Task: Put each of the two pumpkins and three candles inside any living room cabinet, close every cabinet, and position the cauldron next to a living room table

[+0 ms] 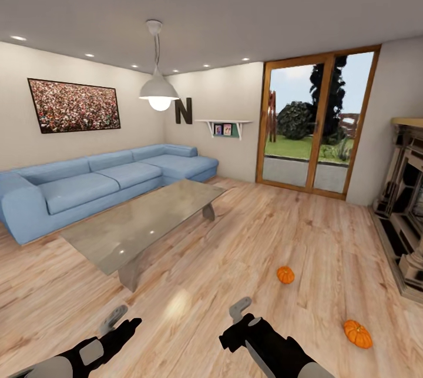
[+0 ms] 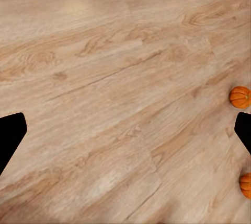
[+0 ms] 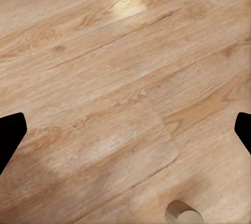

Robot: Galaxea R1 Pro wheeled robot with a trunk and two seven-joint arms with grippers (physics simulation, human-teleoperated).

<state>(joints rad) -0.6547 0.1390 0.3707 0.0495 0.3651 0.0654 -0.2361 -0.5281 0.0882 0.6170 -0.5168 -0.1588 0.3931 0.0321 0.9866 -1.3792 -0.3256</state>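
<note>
Both grippers, left [image 1: 120, 322] and right [image 1: 244, 316], hang low over the wood floor [image 1: 194, 301], jaws spread wide, holding nothing. Near pumpkin [image 1: 358, 334] and far pumpkin [image 1: 285, 274] sit loose on the floor to the right, well apart, so neither is stowed yet. Beyond them, coffee table [image 1: 141, 219] top is bare. Judgement: task barely started.
</note>
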